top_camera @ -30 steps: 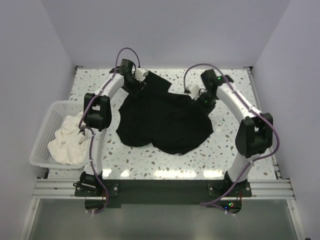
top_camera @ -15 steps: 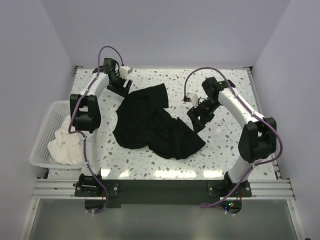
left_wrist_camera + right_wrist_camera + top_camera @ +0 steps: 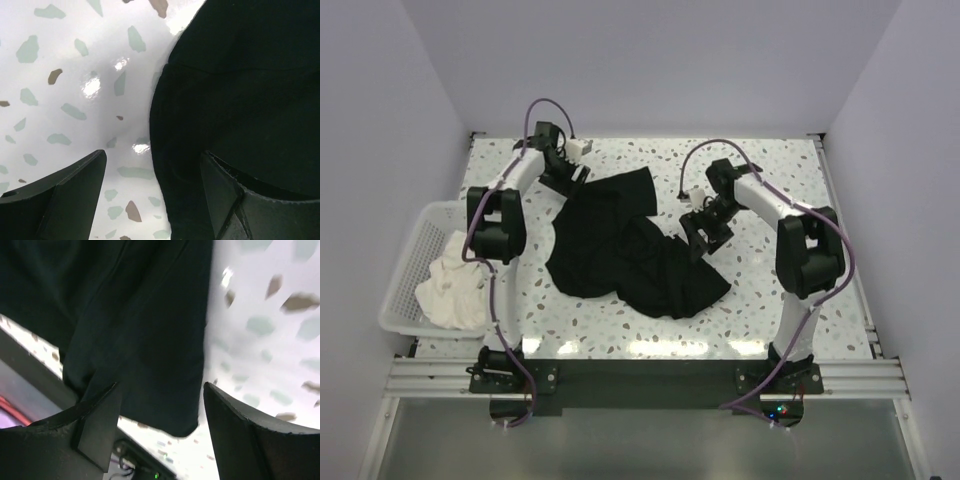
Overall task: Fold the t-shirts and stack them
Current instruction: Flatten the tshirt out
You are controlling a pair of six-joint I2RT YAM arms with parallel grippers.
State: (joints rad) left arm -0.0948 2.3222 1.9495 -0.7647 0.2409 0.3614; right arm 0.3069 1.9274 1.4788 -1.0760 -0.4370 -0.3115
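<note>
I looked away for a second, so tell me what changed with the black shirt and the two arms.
The right gripper let go of the black t-shirt and swung in toward its right edge, jaws open. The shirt's right side dropped and bunched leftward. The left gripper shifted slightly left, open. The white t-shirt in the basket stayed put.

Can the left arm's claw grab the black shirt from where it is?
Probably yes. The left claw hangs open right over the edge of the black shirt, one finger on each side, and nothing sits in between.
</note>
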